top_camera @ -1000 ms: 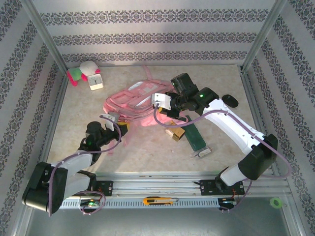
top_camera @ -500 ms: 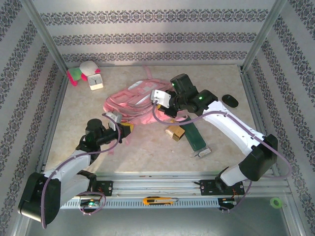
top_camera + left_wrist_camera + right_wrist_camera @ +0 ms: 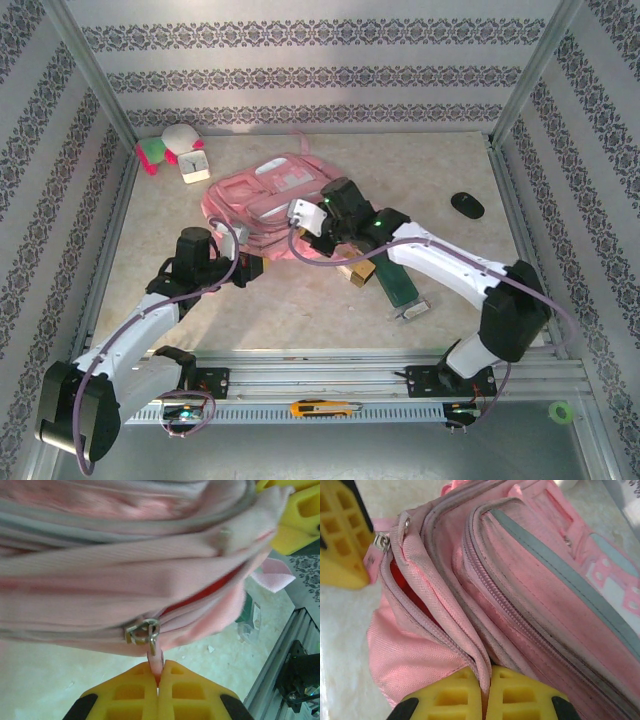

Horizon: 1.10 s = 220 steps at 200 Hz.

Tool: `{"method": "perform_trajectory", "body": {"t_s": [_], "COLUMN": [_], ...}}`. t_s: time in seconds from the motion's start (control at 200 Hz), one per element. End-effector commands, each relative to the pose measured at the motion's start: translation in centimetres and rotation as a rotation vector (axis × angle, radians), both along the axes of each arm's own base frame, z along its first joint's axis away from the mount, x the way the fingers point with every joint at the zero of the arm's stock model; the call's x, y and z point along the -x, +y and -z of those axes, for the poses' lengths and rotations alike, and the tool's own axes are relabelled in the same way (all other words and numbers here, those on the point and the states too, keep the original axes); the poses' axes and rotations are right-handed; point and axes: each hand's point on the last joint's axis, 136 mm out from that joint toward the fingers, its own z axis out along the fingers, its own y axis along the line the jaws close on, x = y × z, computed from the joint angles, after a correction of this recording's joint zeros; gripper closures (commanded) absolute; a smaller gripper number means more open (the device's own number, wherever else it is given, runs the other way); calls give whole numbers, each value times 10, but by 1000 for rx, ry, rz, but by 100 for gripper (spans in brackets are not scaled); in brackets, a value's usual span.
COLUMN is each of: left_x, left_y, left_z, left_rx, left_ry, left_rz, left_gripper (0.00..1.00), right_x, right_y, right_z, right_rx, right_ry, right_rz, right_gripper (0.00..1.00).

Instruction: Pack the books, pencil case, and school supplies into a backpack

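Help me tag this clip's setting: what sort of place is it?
Probably a lab test cell, not a home: bare aluminium frame posts, wallpaper panels on three sides, and two arms mounted on a rail along the table edge.

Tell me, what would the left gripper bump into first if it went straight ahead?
The pink backpack. The left gripper is shut on its zip pull, and the fabric sits right ahead, almost touching.

You face a pale marbled tabletop [image 3: 300,300] enclosed by three walls [image 3: 300,60] papered in grey damask stripes, with aluminium corner posts [image 3: 98,85] and a slotted rail [image 3: 330,378] along your near edge.
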Motion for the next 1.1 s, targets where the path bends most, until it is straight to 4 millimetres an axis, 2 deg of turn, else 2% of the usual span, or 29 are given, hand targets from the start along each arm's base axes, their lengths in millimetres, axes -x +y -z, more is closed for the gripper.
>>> {"method": "perform_trajectory", "body": {"t_s": [0.0,0.04,0.095,0.18,0.245,0.315,0.39,0.445,0.51,0.585,0.725,0.844,0.989,1.094], "left_x": [9,6,3,0,-1,0,1,2,3,4,6,7,13,23], "left_y": [3,8,14,20,22,24,23,22,21,22,23,18,-2,-23], "left_z": [7,16,28,44,55,64,70,72,74,77,79,76,68,66], "left_rx": [-34,-55,-79,-111,-135,-159,-168,-170,-169,-175,-184,-169,-127,-109], "left_ry": [90,118,160,216,256,292,317,324,327,336,336,323,303,320], "left_rz": [-33,-69,-112,-155,-164,-167,-160,-152,-143,-144,-139,-112,-22,60], "left_gripper": [100,100,100,100,100,100,100,100,100,100,100,100,100,100], "right_x": [-21,-20,-17,-5,1,5,0,-3,-3,-3,-9,-9,-13,-24], "right_y": [40,43,45,40,28,6,-25,-48,-63,-71,-68,-57,-43,-34], "right_z": [-12,-7,-4,-11,-19,-21,-8,15,41,66,91,102,109,106], "right_rx": [-169,-173,-189,-230,-269,-326,-381,-375,-356,-349,-348,-366,-409,-549], "right_ry": [-19,2,40,126,210,327,495,616,737,835,909,956,976,996], "right_rz": [38,43,52,83,154,276,502,678,817,927,1014,1031,1035,1055], "right_gripper": [95,87,71,46,40,36,36,36,37,37,35,44,53,59]}}
